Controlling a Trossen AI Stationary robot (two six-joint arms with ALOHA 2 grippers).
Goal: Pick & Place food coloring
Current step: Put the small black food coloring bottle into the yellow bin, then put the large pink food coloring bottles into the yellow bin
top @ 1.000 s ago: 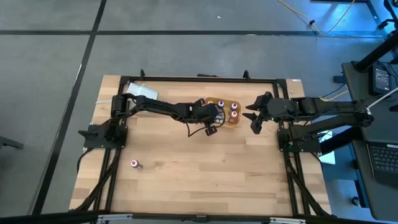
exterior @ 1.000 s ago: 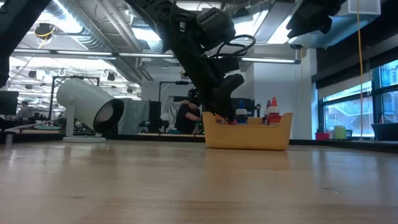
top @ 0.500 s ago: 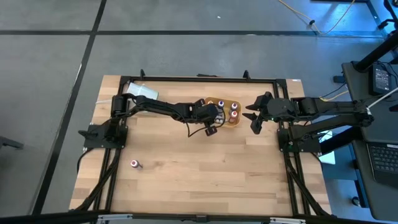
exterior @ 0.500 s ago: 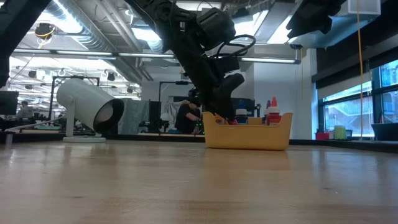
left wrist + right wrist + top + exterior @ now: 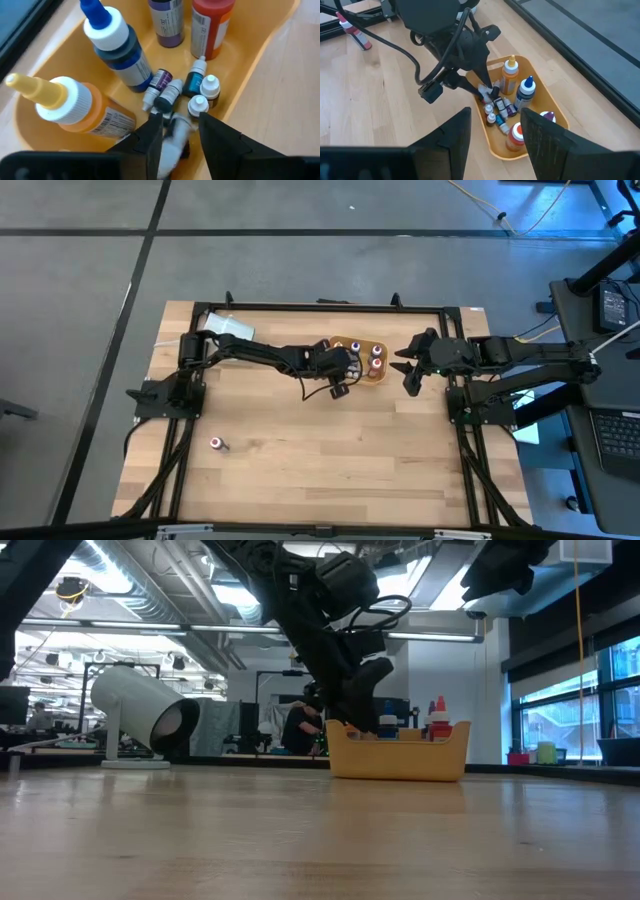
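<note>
A wooden table [image 5: 320, 450] fills the middle, ringed by a black metal frame [image 5: 320, 307]. At its far left corner lies a white cylinder [image 5: 140, 712] on its side. Grey floor [image 5: 80, 330] surrounds the table. A desk with a keyboard [image 5: 620, 430] stands at the right. A person [image 5: 298, 728] sits in the room beyond.

No text, brand, number or sign can be read anywhere. In the left wrist view the orange bottle [image 5: 87, 112], the blue bottle [image 5: 120, 50], the purple bottle [image 5: 166, 22] and the red bottle [image 5: 210, 27] in the tray [image 5: 260, 45] carry printed labels, but the lettering is too small and blurred to make out.
</note>
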